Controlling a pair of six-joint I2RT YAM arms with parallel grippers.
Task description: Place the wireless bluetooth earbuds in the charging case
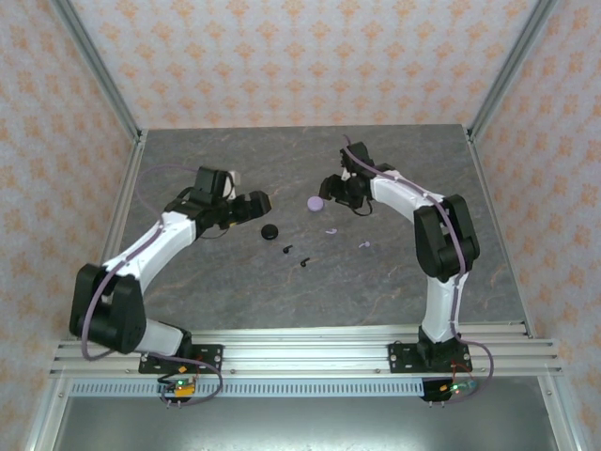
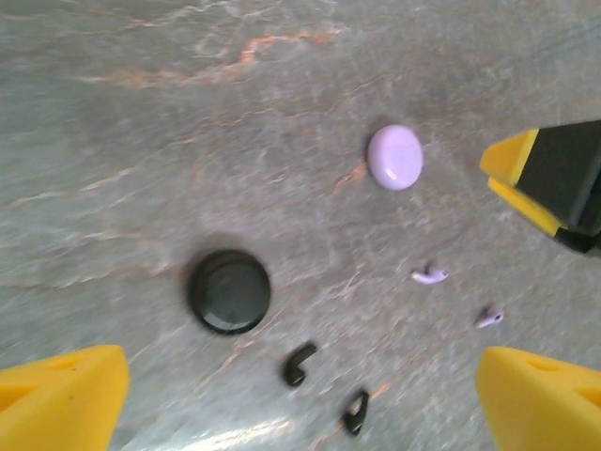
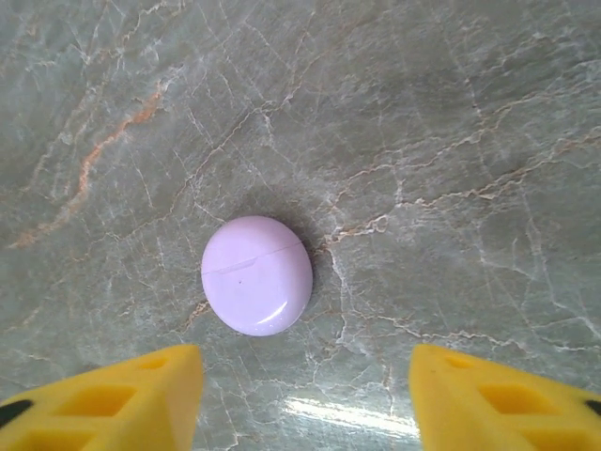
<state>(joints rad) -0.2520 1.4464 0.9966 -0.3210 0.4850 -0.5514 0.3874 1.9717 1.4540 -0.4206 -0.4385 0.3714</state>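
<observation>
**Four earbuds loose on the table, both cases closed**

At left, left gripper (image 1: 252, 203) spread wide, empty, above the table (image 1: 188, 291). Just right, black case (image 1: 269, 232), with black earbuds (image 2: 299, 364) lying nearer, out of it. Farther right, lavender case (image 3: 256, 287) just ahead of the right gripper (image 3: 305, 395), likewise spread and empty. Nearer, lavender earbuds (image 2: 430, 275) loose, apart.

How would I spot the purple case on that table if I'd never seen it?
Look at the grey marble table, just ahead of the right gripper. There lies the lavender charging case: round, pale, closed, unlike the black case and far bigger than the stemmed earbuds.
</observation>
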